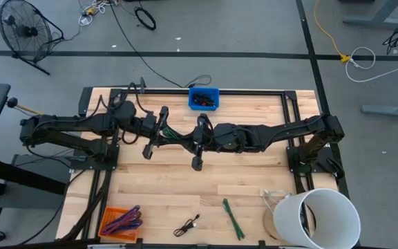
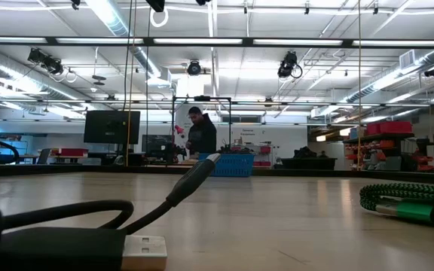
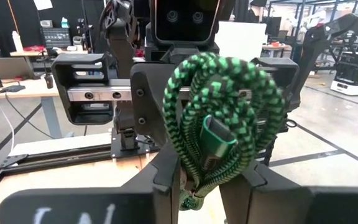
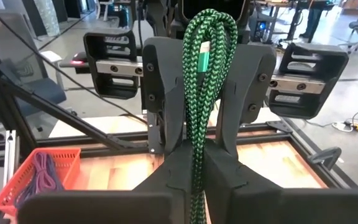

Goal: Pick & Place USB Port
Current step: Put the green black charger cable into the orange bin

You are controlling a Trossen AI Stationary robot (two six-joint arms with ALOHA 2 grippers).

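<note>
Green braided USB cable (image 4: 207, 74) hangs in mid-air over the middle of the worktop (image 1: 157, 187), a bundled loop with its long axis running left to right, pinched from both sides where the two arms meet nose to nose. The left tool (image 3: 197, 180) is closed on the bundle and the right tool (image 4: 194, 168) is closed on the strands from the opposite side, so neither arm is nearer. The blue bin (image 1: 204, 99) lies just beyond them at the far edge, likely the drop point.
</note>
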